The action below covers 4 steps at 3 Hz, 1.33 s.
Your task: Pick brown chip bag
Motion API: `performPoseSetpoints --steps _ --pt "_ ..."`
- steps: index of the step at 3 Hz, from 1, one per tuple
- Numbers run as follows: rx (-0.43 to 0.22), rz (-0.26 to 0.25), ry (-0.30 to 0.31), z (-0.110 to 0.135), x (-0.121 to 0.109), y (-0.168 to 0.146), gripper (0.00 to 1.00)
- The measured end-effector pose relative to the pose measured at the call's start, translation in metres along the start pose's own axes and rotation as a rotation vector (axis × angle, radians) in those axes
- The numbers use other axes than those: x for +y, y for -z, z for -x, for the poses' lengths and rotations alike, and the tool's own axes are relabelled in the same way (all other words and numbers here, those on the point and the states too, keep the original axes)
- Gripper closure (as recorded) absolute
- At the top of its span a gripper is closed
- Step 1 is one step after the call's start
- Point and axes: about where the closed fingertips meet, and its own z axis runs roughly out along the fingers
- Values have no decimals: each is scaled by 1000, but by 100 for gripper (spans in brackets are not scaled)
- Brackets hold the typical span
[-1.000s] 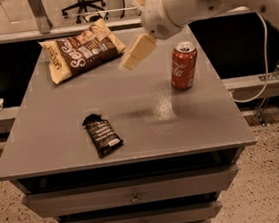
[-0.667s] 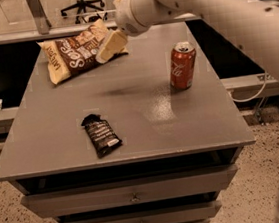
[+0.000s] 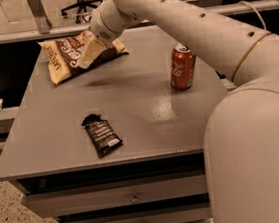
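The brown chip bag (image 3: 63,57) lies at the far left corner of the grey table (image 3: 144,113). It is puffy and crinkled, with a dark brown centre, white lettering and tan-yellow ends. My gripper (image 3: 85,60) reaches in from the right at the end of the cream arm. It hangs right over the middle of the bag and hides part of it. I cannot tell whether it touches the bag.
A red cola can (image 3: 182,67) stands upright at the right of the table. A small black flat packet (image 3: 102,134) with a white label lies near the front left. Drawers (image 3: 134,199) sit under the tabletop. My arm's big links fill the right side.
My gripper has swung left across the table, from near the cola can to over the brown chip bag. The view has not shifted as the arm moved. Bag, can and packet stay put.
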Motion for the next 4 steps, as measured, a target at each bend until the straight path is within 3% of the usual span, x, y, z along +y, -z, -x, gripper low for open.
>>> performPoseSetpoints --steps 2,3,4 --pt "62 23 -15 -19 5 -37 0" --pt "80 24 -25 -28 8 -43 13" --pt "87 19 -31 -32 9 -45 37"
